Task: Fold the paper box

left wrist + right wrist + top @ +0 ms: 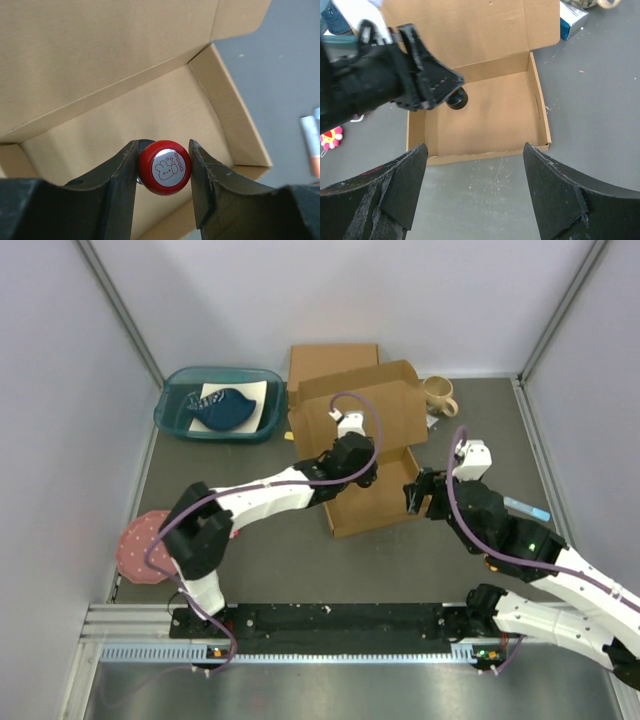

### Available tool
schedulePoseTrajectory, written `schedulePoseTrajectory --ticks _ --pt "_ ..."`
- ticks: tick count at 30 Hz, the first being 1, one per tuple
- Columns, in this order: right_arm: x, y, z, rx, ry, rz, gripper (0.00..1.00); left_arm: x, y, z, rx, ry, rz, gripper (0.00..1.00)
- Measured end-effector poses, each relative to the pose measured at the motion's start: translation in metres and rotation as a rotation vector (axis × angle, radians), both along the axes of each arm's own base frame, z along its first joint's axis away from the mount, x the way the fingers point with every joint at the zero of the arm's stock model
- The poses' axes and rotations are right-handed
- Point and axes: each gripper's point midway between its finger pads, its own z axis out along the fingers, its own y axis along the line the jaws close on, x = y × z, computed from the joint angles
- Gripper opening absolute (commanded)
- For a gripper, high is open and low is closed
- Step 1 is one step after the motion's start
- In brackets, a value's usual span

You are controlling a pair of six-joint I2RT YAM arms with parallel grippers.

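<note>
So, in the top view, one paper box [370,508] can be counted, laid open at mid-table with its lid flap raised on the far side. Behind it one thicker cardboard box [330,358] is seen, plus one teal tub [215,433] and one mug [438,393]. The left gripper [355,472] is held over the tray and the right gripper [416,495] is set just beside its right wall.

From the left wrist, one red round piece [165,170] with a bunny sticker is seen clamped between the fingers, above the tray floor.

From the right wrist, the jaws are spread wide with nothing gripped, and the tray is framed just beyond them.
</note>
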Motion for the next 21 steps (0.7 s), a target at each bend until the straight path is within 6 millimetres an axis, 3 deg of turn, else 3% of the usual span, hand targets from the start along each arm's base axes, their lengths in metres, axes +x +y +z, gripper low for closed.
schedulePoseTrajectory --ticks 5,6,10,16,21 --pt "-0.003 -0.005 -0.002 -0.003 0.008 -0.007 0.78 0.014 -0.008 -0.035 0.147 0.034 -0.016 0.43" --pt "-0.003 -0.006 -0.002 -0.003 0.007 -0.008 0.78 0.016 -0.007 -0.039 0.173 0.037 -0.016 0.53" --pt "-0.005 -0.01 0.0 -0.003 0.002 -0.018 0.78 0.016 0.003 -0.048 0.248 0.046 -0.003 0.66" --pt "-0.003 -0.011 -0.003 -0.018 0.004 -0.031 0.78 0.017 0.014 -0.046 0.289 0.037 0.021 0.71" --pt "0.002 -0.013 -0.009 -0.06 0.014 -0.059 0.8 0.009 0.027 -0.016 0.254 -0.004 0.035 0.7"
